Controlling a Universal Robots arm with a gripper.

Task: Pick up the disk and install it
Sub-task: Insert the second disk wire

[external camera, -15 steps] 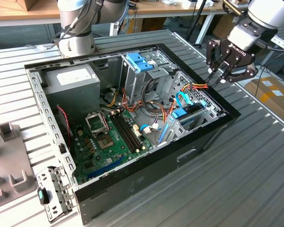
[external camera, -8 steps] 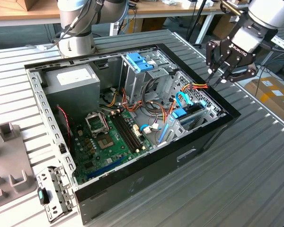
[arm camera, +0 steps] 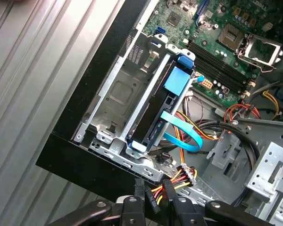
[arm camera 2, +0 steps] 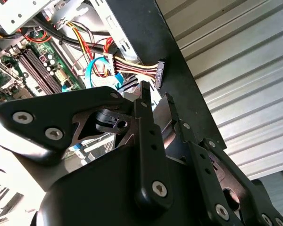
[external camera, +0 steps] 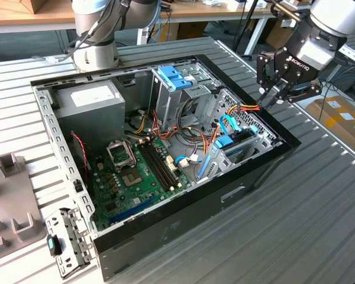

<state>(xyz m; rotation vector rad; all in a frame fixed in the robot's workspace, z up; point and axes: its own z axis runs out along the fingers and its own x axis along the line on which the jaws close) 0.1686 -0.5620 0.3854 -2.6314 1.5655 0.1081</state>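
Closest to my wrist cameras is the black two-finger gripper [arm camera 2: 156,99] [arm camera: 151,189]. Its fingers [arm camera 2: 144,117] stand a narrow gap apart. A black power connector on red, yellow and black wires [arm camera 2: 160,73] [arm camera: 150,200] lies just past the tips. I cannot tell whether either finger touches it, and I see nothing clamped between them.

On the exterior view, the gripper [external camera: 271,100] hangs over the rim of the open black computer case [external camera: 195,201], on the exterior view's right, above the corner where the wires fan out.

The disk [arm camera: 153,113] [external camera: 241,147] sits inside the case, standing on edge in the silver sheet-metal drive cage [arm camera: 113,94] beside that rim. From here I see its dark side and a blue plastic rail with a tab on top. A light-blue flat cable [arm camera: 184,134] loops away from its end nearest the gripper.

Further in lies the green motherboard [external camera: 136,177]. The larger grey box with a white sticker [external camera: 89,100] fills the far corner. The case rests on a ribbed grey metal table [external camera: 307,225].
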